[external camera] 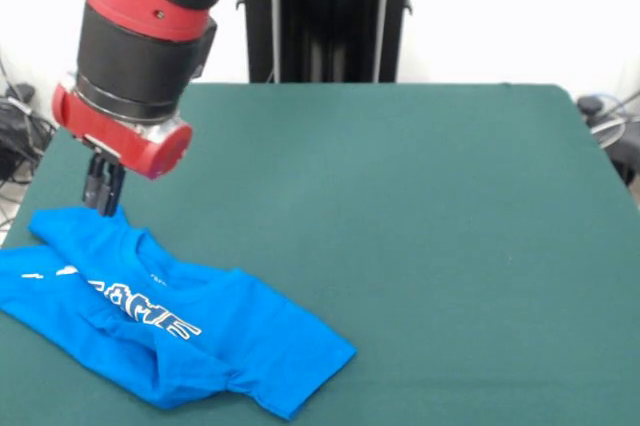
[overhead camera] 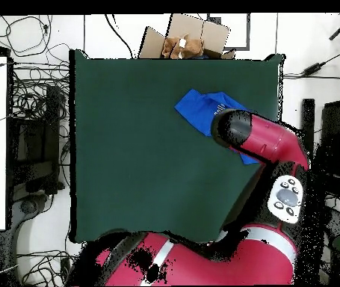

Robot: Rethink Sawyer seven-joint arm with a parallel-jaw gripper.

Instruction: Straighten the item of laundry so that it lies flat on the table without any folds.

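**Hand over the shirt's far edge, shirt still rumpled**

Where the front view looks across the tabletop [external camera: 420, 206], the blue shirt [external camera: 200, 336] lies at the lower left corner of the picture, close to the near edge and the left edge of the green cloth. It is not flat: one part is folded over another along its middle, a ridge runs through the fabric near the white lettering [external camera: 145, 314], and the lettering itself is bent and partly hidden. One corner of the shirt points toward the lower middle of the picture. The red and black arm [external camera: 145, 36] comes down from the upper left, and its dark hand [external camera: 103, 196] reaches over the shirt's far edge. The fingers look close together, but whether they pinch cloth I cannot tell. The rest of the tabletop lies bare and smooth.

From overhead, the shirt [overhead camera: 202, 108] shows in the upper right part of the tabletop [overhead camera: 143, 149], near the top edge. The arm [overhead camera: 258, 138] covers its right part, so only the left portion of blue is seen, and the hand itself is hidden beneath the arm. A cardboard box [overhead camera: 191, 37] sits beyond the tabletop's top edge, and cables [overhead camera: 31, 97] lie on the floor at the left.
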